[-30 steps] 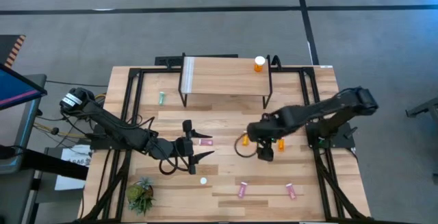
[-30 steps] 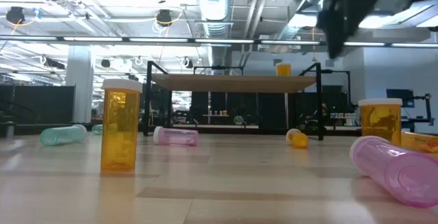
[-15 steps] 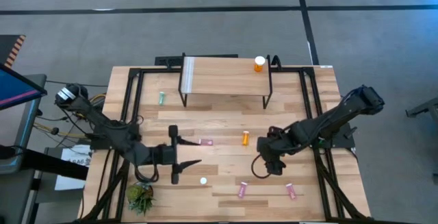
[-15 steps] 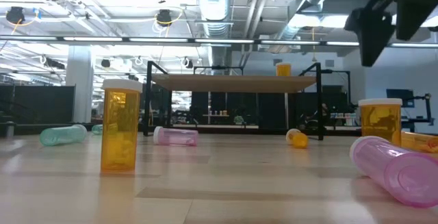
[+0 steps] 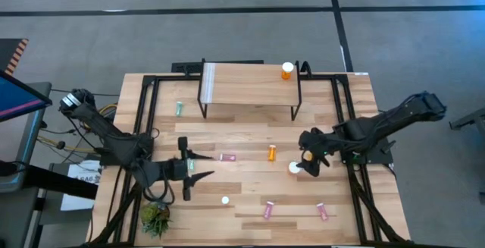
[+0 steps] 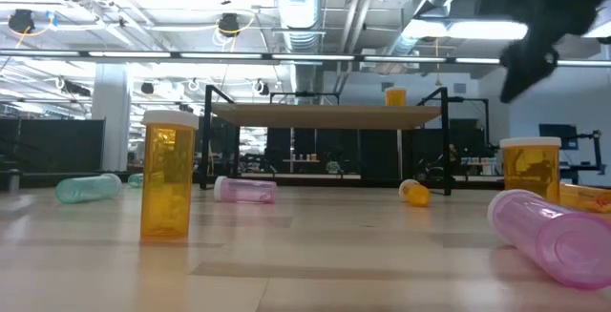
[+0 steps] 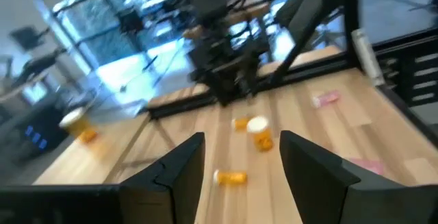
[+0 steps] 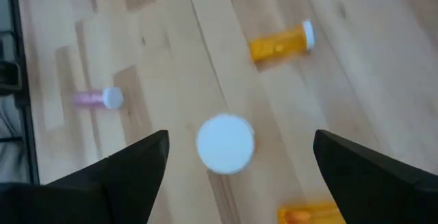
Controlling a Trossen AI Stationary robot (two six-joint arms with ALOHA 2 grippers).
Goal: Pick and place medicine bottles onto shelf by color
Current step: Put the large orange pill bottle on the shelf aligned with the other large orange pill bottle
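Wood counter (image 5: 250, 130), shelf (image 5: 248, 85) at the far edge holding one orange bottle (image 5: 287, 70). Right end effector (image 5: 310, 164), fingers apart and empty, hovers over upright orange bottle (image 5: 294, 167); next: descend, grasp. Left end effector (image 5: 191, 171) apart, empty.

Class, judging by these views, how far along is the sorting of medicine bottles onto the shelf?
Done: one orange bottle stands on the shelf. In hand: nothing; the left gripper and right gripper are both open and empty. Left: the two teal bottles, pink bottles and other orange ones on the table.
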